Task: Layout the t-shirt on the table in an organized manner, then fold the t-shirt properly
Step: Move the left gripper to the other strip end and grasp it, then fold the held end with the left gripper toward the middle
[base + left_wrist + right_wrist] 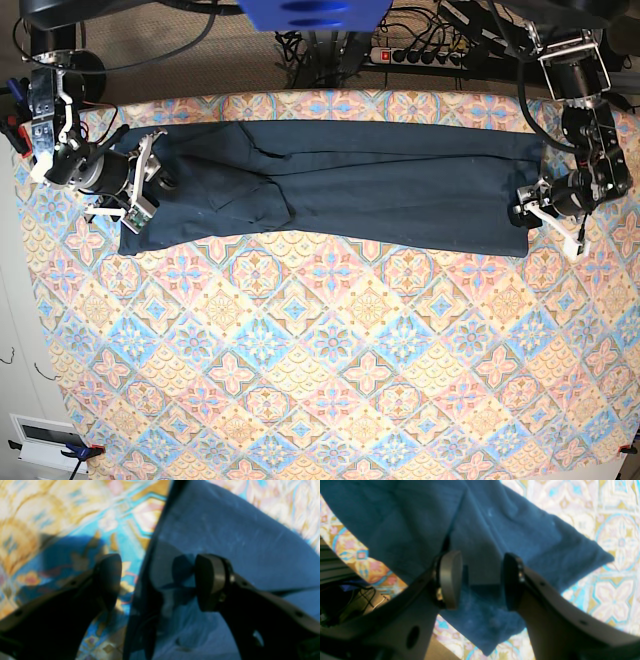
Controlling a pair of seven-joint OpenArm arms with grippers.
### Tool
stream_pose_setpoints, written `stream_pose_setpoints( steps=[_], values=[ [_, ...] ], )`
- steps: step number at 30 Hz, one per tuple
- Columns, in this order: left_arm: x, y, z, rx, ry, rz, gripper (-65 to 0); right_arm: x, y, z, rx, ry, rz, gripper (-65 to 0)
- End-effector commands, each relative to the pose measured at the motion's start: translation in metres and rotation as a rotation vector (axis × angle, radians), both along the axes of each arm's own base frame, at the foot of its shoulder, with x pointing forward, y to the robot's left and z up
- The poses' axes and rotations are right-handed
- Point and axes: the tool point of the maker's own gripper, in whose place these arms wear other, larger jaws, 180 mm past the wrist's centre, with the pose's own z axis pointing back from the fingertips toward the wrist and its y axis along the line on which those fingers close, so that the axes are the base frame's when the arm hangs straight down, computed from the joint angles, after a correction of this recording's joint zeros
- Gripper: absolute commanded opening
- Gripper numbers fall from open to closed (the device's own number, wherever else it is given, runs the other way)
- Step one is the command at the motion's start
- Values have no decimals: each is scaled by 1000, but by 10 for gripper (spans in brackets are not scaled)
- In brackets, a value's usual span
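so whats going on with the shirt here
A two-armed robot is working on a dark navy t-shirt, which lies as a long folded band across the far side of the patterned table. One arm is at each end. The left gripper straddles the cloth's edge with its jaws apart, and the right gripper sits over the other end, jaws apart too. Neither has clamped the fabric.

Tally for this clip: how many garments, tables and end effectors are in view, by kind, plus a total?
T-shirt: 1
Table: 1
End effectors: 2, left end effector and right end effector, both open
Total: 4
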Motion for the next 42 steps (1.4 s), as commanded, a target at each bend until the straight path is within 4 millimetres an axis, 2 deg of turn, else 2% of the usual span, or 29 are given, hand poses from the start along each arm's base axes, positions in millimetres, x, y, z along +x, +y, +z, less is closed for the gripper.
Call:
stream_pose_setpoints(
  steps=[1, 6, 8, 10, 13, 18, 23, 25, 28, 30, 32, 36, 40, 42],
  values=[
    [-11, -15, -7, -45, 52, -34, -209, 9, -2, 13, 4, -45, 7, -387],
    [-12, -42, 2, -218, 9, -51, -212, 9, -2, 13, 4, -46, 6, -387],
    [-10, -38, 10, -235, -19, -64, -247, 9, -2, 13, 4, -46, 6, -387],
    [-9, -35, 14, -228, -35, -88, -378, 9, -2, 13, 4, -46, 6, -387],
    [-4, -26, 19, -218, -62, -62, -650, 10, -2, 14, 4, -47, 6, -387],
    [1, 20, 36, -168, -137, 71, -650, 14, -9, 20, 2, -68, -19, -387],
    [-5, 64, 47, -89, -167, 179, -650, 17, -16, 24, -3, -82, -39, -387],
    [-3, 83, 59, -56, -192, 209, -650, 17, -16, 24, -2, -83, -39, -387],
    [0, 87, 66, -48, -206, 209, -650, 17, -15, 24, -1, -83, -39, -387],
    [7, 81, 86, -26, -252, 166, -650, 17, -11, 22, 14, -83, -43, -387],
    [6, 68, 102, -4, -276, 104, -650, 17, -7, 21, 29, -84, -47, -387],
    [8, 13, 132, -17, -366, -18, -650, 18, -7, 22, 31, -87, -47, -387],
    [8, -24, 146, -42, -419, -67, -650, 28, -7, 30, 27, -116, -47, -387],
    [8, -38, 144, -82, -433, -61, -650, 32, -7, 34, 27, -129, -47, -387]
  ],
)
